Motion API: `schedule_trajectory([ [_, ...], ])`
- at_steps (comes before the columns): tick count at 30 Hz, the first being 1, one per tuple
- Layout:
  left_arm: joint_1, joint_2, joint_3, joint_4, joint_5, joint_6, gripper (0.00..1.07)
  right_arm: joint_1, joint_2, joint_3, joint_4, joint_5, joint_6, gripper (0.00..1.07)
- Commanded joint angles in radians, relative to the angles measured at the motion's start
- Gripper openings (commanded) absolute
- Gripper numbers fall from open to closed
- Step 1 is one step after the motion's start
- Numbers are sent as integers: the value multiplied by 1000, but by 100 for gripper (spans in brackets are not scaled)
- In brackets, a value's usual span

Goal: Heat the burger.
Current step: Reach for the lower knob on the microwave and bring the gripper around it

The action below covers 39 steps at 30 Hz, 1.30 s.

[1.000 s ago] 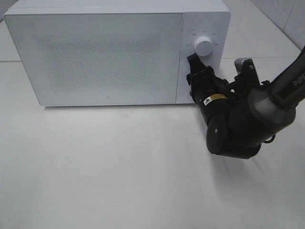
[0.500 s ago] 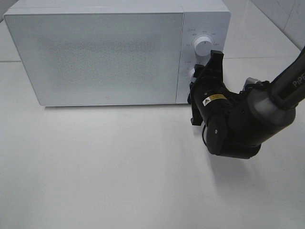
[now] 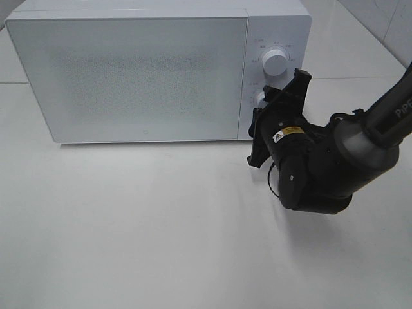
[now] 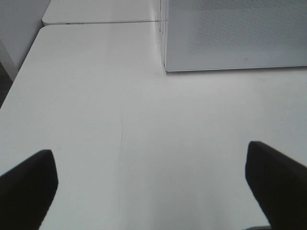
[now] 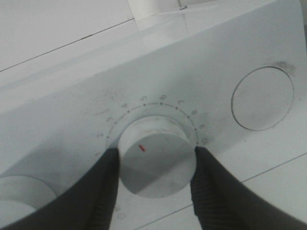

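The burger shows in no view. A white microwave (image 3: pixel 135 77) stands at the back of the table with its door shut. My right gripper (image 3: pixel 267 106) is at the control panel, shut on the lower knob (image 3: pixel 261 98). In the right wrist view its two black fingers (image 5: pixel 103 191) press on either side of that white knob (image 5: pixel 158 143), whose red mark points toward the low numbers of the dial. My left gripper (image 4: pixel 152 187) hangs open over bare table in front of the microwave's (image 4: pixel 235 33) left corner, with nothing between its fingers.
An upper knob (image 3: pixel 275 61) sits above the held one, and a round button (image 5: pixel 262 98) lies beside it on the panel. The white table (image 3: pixel 129 225) stretches in front of the microwave. A tiled wall (image 3: pixel 386 19) rises at the back right.
My right wrist has rolled while staying at the lower knob, so the gripper's body now lies on a steep slant. The left arm shows no earlier frame.
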Motion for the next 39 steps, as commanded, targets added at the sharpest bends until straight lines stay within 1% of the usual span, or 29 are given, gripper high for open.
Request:
schedule_trajectory([
  [1, 1, -17, 3, 0, -7, -4, 100, 11, -7, -52, -223, -167, 25, 0],
  [16, 1, -17, 3, 0, -7, -4, 100, 11, -7, -52, -195, -167, 11, 5],
  [21, 1, -17, 3, 0, -7, -4, 100, 11, -7, -52, -193, -167, -8, 9],
  [23, 1, -17, 3, 0, -7, -4, 100, 11, -7, -52, -162, -167, -46, 19],
  [26, 1, -17, 3, 0, -7, -4, 100, 11, -7, -52, -147, -167, -57, 22],
  [27, 1, -17, 3, 0, -7, -4, 100, 11, -7, -52, -113, -167, -77, 27],
  [28, 1, -17, 3, 0, -7, -4, 100, 11, -7, -52, -96, -167, -88, 29],
  [29, 1, -17, 3, 0, -7, -4, 100, 11, -7, -52, -96, -167, -88, 29],
  [30, 1, -17, 3, 0, -7, -4, 100, 11, -7, -52, -56, -167, -111, 34],
  [31, 1, -17, 3, 0, -7, -4, 100, 11, -7, -52, -26, -169, -128, 36],
  [34, 1, -17, 3, 0, -7, -4, 100, 11, -7, -52, -13, -169, -133, 37],
  [36, 1, -17, 3, 0, -7, -4, 100, 11, -19, -51, 21, -169, -161, 41],
  [37, 1, -17, 3, 0, -7, -4, 100, 11, -19, -51, 21, -169, -161, 41],
  [38, 1, -17, 3, 0, -7, -4, 100, 11, -30, -51, 23, -168, -178, 44],
  [39, 1, -17, 3, 1, -7, -4, 100, 11, -40, -51, 35, -167, -212, 51],
])
